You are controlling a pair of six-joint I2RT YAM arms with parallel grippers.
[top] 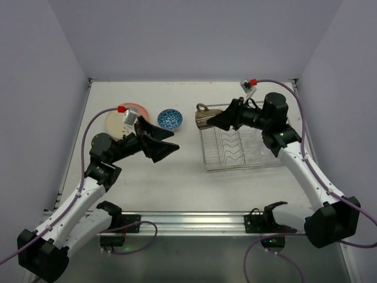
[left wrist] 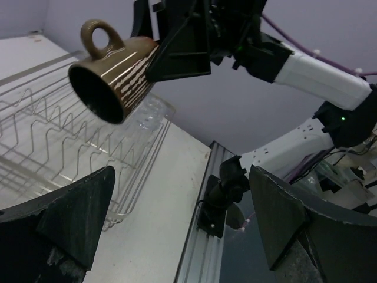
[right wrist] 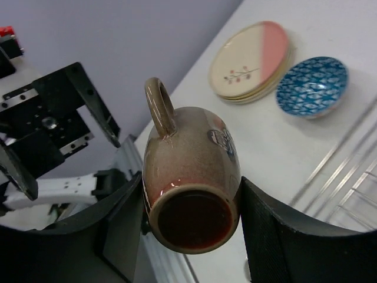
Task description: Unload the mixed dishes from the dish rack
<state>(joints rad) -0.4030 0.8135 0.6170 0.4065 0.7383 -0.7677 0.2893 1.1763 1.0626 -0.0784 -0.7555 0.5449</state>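
Note:
My right gripper (top: 217,121) is shut on the small dark brown mug (top: 204,116), held on its side in the air over the left end of the silver wire dish rack (top: 241,147). The mug (right wrist: 191,177) fills the right wrist view between the fingers, and also shows in the left wrist view (left wrist: 115,73). A stack of cream plates, the top one part pink (top: 126,118), and a small blue-patterned bowl (top: 169,119) lie on the table left of the rack. My left gripper (top: 166,147) is open and empty, pointing toward the mug. No tumblers show clearly.
The rack's zigzag dividers (left wrist: 53,130) stand bare below the mug. The aluminium rail (top: 188,221) with both arm bases runs along the near table edge. Walls close in the table at the back and sides.

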